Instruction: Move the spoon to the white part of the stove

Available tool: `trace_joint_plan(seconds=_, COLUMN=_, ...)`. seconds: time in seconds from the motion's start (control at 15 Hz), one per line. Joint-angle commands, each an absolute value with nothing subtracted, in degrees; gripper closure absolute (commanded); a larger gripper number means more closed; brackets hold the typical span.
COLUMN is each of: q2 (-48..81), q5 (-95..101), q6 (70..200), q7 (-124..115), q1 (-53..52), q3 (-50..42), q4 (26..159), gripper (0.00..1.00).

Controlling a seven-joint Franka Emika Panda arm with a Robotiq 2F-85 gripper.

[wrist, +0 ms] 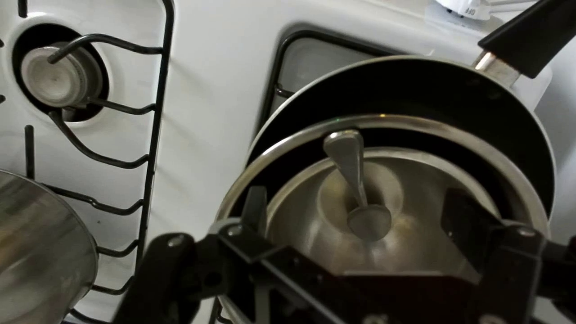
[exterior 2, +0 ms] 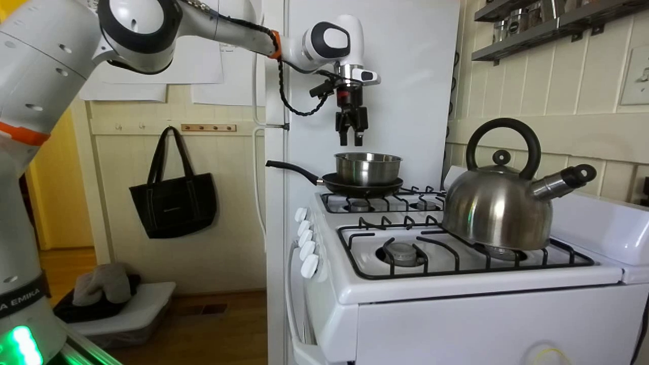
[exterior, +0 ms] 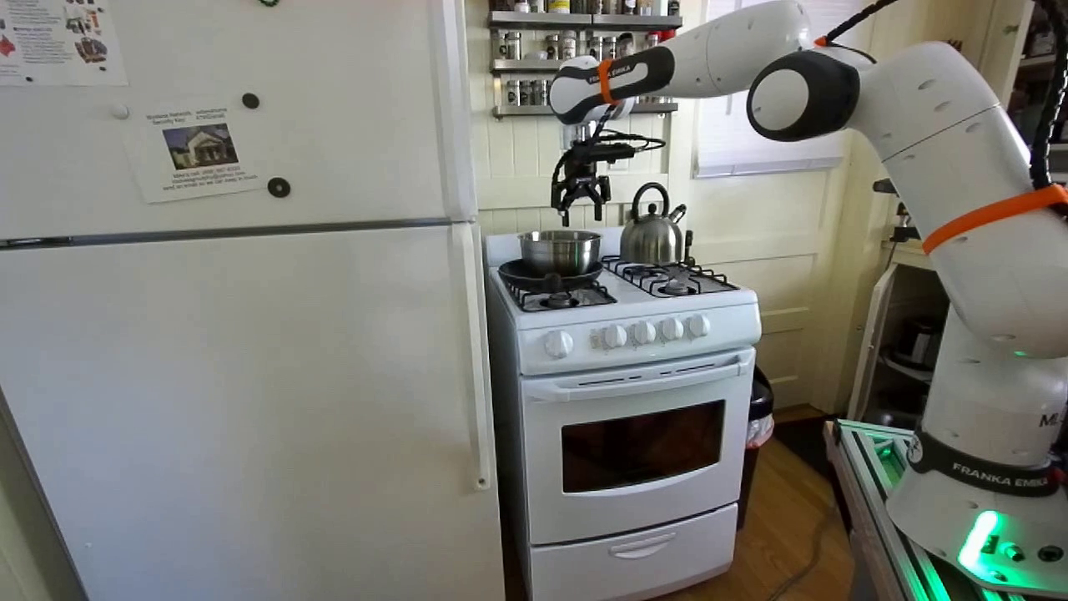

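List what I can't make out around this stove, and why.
Spoon: both exterior views, hidden by the wall of the steel bowl.
Much of the bowl's rim low in the picture: wrist view, behind the fingers.
White stove top under the frying pan: wrist view, hidden by the pan.
Kettle: wrist view, cut off by the left and bottom edges.
Labels on the shelf jars: both exterior views, too small.

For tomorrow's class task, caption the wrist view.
Open gripper over a spoon in a steel bowl, itself in a frying pan.
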State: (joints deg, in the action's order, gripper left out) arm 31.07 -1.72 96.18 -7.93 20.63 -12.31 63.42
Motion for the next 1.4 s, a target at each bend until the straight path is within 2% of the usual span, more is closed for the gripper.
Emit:
trace_joint_plan(seconds=0.0, q2=34.8, q5=-4.9, q6=92.1, q7=-6.6, q1=23.0, q3=-11.5, q4=58.3, gripper=0.00)
trace_joint_plan(seconds=0.73, q2=42.0, q5=-6.5, q6=90.6, q7=-8.6, q1=23.9, q3=-10.3, q4=50.5, gripper=0.00)
trace_joint_plan(seconds=1.33, q2=46.2, q5=-6.9, q6=83.3, q7=-12.4, q1=26.3, q3=-10.7, q4=41.1, gripper=0.00)
